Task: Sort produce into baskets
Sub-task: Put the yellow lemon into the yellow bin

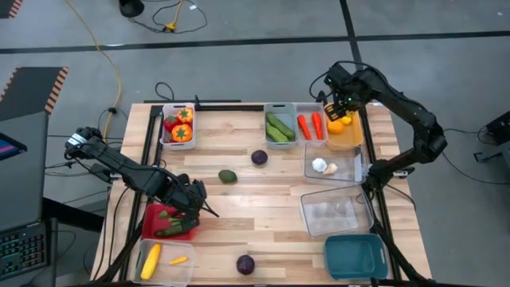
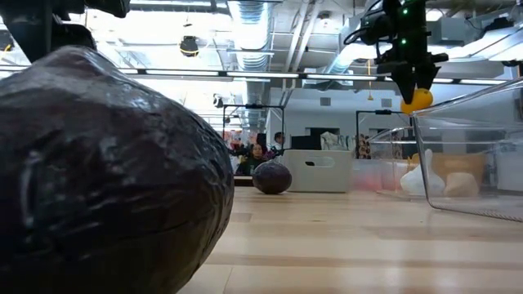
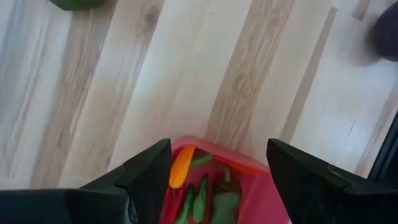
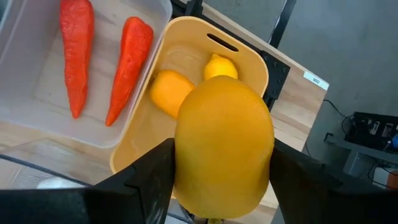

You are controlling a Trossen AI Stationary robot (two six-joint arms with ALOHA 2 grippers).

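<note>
My right gripper (image 1: 341, 112) hangs over the orange-yellow basket (image 4: 249, 68) at the far right, shut on a round yellow-orange fruit (image 4: 224, 146). In that basket lie a lemon (image 4: 221, 65) and an orange fruit (image 4: 169, 92). My left gripper (image 3: 217, 155) stands open, with nothing between its fingers, above the red basket (image 1: 163, 223) at the near left. That basket holds green pieces and a small orange one (image 3: 181, 167). On the bare table lie a dark green fruit (image 1: 229, 176) and two purple rounds (image 1: 259, 157) (image 1: 245, 264). My right gripper pinches the yellow-orange fruit between its two fingers, one on each of its opposite sides (image 4: 183, 155). The fingers come from above, slanting down. In the low view the fruit (image 2: 421, 100) hangs at the fingertips, lifted clear above the basket.
Along the far edge stand a white basket of red and orange produce (image 1: 178, 126), one of cucumbers (image 1: 279, 126) and one of carrots (image 1: 312, 126). On the right are a clear basket with garlic (image 1: 331, 163), another clear one (image 1: 335, 211) and a teal one (image 1: 355, 255). A white basket with corn (image 1: 166, 259) is near left.
</note>
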